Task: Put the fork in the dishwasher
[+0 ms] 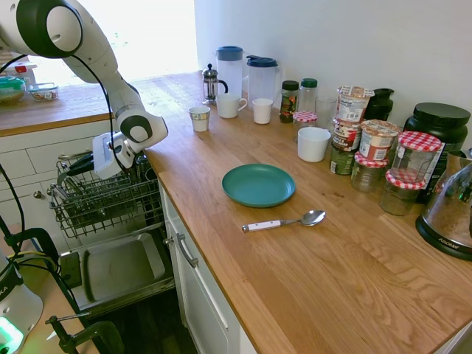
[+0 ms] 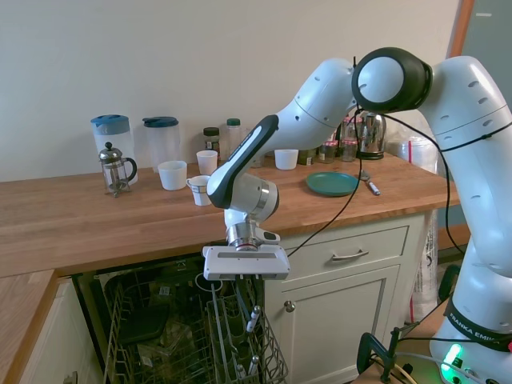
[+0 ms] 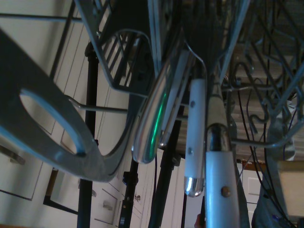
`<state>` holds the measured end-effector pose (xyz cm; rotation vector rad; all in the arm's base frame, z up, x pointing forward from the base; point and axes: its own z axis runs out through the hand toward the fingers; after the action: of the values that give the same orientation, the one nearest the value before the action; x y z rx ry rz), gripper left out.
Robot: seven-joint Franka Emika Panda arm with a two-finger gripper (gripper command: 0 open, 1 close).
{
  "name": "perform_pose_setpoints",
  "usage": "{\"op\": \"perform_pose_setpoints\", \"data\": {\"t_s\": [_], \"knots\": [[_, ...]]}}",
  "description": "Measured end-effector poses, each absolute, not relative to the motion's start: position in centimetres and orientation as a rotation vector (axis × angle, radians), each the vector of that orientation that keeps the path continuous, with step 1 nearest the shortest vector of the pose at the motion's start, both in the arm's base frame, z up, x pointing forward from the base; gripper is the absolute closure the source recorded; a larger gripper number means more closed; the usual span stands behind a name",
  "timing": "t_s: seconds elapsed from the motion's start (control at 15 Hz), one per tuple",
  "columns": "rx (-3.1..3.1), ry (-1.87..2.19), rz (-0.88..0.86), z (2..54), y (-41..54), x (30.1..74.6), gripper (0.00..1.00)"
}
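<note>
Hand (image 2: 244,300): low over the dishwasher (image 1: 103,199) rack; cannot tell if its fingers are spread.
Fork (image 2: 253,318): upright among rack wires.
Spoon (image 1: 284,221): on bench (image 1: 310,280), beside plate (image 1: 259,184).

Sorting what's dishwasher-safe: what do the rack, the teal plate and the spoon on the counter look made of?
Rack: grey wire, probably coated metal, dull. Plate: matte teal, plastic or glazed ceramic; can't tell which. Spoon: shiny metal bowl, and a white handle with dark rivets, likely plastic.
</note>
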<state>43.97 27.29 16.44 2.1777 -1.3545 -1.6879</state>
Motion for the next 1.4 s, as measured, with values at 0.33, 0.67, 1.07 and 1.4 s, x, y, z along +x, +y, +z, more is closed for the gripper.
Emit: {"op": "perform_pose_setpoints", "data": {"t_s": [0.33, 0.67, 1.07, 1.4], "knots": [[2.194, -1.322, -1.676, 16.7, 27.9, 44.6, 0.00], [2.197, -1.317, -1.677, 16.7, 28.0, 44.8, 0.00], [2.229, -1.256, -1.716, 17.9, 29.4, 44.8, 0.00], [2.306, -1.169, -1.714, 22.1, 32.2, 44.0, 0.00]]}}
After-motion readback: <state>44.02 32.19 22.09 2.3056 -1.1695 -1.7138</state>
